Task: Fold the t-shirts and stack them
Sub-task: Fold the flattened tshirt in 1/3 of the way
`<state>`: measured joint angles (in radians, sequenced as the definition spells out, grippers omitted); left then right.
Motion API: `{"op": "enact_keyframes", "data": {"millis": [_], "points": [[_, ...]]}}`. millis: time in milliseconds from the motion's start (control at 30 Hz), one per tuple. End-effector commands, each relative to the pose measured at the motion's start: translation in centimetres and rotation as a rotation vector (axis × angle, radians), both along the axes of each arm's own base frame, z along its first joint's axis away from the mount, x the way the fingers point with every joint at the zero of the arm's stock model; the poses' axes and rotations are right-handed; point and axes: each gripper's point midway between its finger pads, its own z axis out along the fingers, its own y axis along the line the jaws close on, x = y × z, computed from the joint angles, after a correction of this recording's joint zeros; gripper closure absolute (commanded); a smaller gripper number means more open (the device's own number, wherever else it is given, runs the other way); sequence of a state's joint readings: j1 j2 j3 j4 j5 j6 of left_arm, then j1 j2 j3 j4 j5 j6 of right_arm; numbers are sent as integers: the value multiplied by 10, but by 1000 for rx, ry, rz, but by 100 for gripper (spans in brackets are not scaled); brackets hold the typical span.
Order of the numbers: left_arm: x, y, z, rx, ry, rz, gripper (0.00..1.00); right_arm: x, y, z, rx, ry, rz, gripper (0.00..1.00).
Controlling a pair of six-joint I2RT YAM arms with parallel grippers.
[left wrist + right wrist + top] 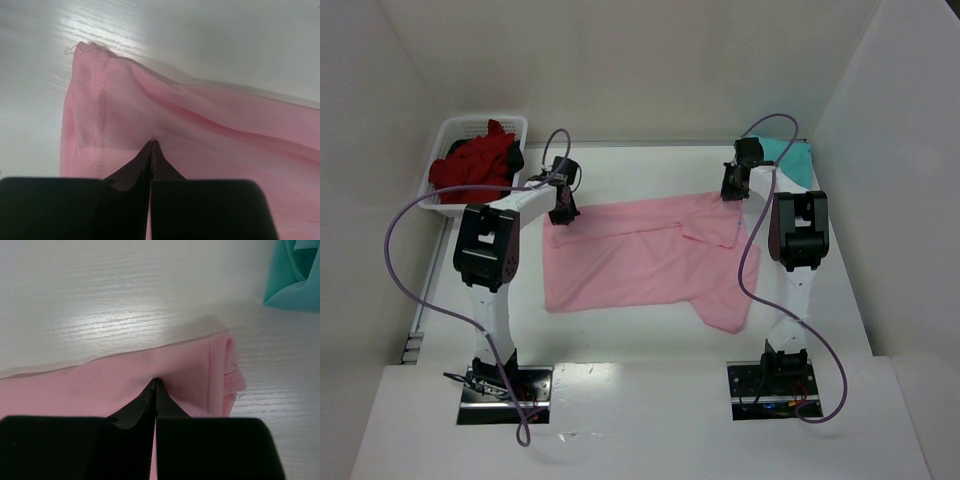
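Observation:
A light pink t-shirt (640,262) lies spread on the white table between the arms. My left gripper (563,213) is shut on its far left corner; in the left wrist view the fingertips (151,146) pinch the pink cloth (200,120) near a hemmed edge. My right gripper (732,190) is shut on its far right corner; in the right wrist view the fingertips (155,383) pinch the pink cloth (100,385) beside a folded hem. A teal t-shirt (790,153) lies at the far right, also in the right wrist view (295,275). Dark red shirts (475,165) sit in the basket.
A white lattice basket (450,135) stands at the far left corner. White walls enclose the table on the left, back and right. Purple cables loop over both arms.

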<state>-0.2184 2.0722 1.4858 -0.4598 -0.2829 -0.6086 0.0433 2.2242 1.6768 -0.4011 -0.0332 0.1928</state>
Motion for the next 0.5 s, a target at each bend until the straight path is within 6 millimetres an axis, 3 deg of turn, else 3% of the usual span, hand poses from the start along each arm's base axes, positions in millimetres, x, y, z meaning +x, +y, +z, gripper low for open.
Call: {"op": "enact_keyframes", "data": {"millis": [0,467], "points": [[2,3,-23,20,43,25,100,-8,-11,3,-62,29,-25,97],[40,5,-14,40,-18,-28,100,-16,-27,11,-85,27,-61,97]]}}
